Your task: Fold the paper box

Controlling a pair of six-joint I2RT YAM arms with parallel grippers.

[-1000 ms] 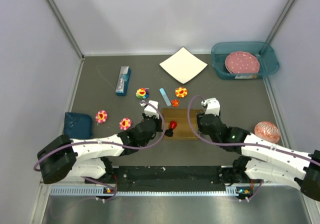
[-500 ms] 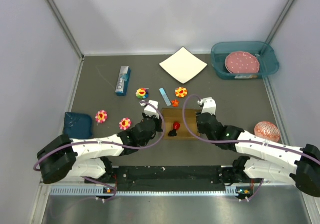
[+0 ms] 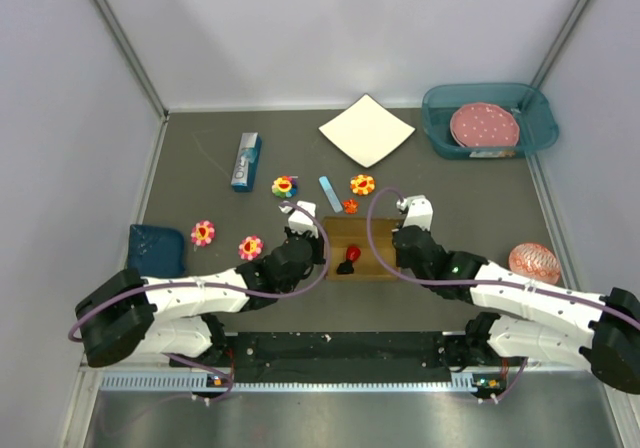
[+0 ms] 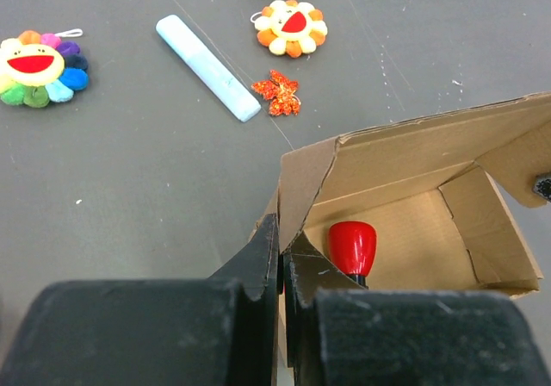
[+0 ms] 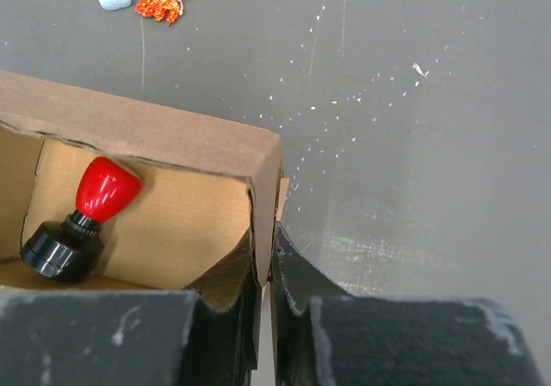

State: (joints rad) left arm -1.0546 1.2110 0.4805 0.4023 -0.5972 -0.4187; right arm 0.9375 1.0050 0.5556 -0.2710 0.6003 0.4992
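The brown paper box [image 3: 365,240] stands half formed at the table's middle, walls raised. Inside it lies a red-capped black piece [image 3: 348,256], also visible in both wrist views [image 4: 353,246] [image 5: 82,218]. My left gripper [image 3: 318,245] is shut on the box's left end wall [image 4: 301,188]; its fingers [image 4: 258,261] pinch the cardboard between them. My right gripper [image 3: 397,248] is shut on the right end wall [image 5: 263,188], one finger inside the box and one finger [image 5: 297,274] outside.
A light blue stick [image 4: 207,67] and an orange leaf [image 4: 275,93] lie just beyond the box, with plush flowers [image 3: 285,185] around. Farther back sit a white square sheet [image 3: 366,129], a blue carton [image 3: 246,160] and a teal bin [image 3: 488,118]. A pink ball [image 3: 535,261] rests right.
My right gripper moved slightly left onto the box's right end wall and closed on it. The left gripper kept its hold.
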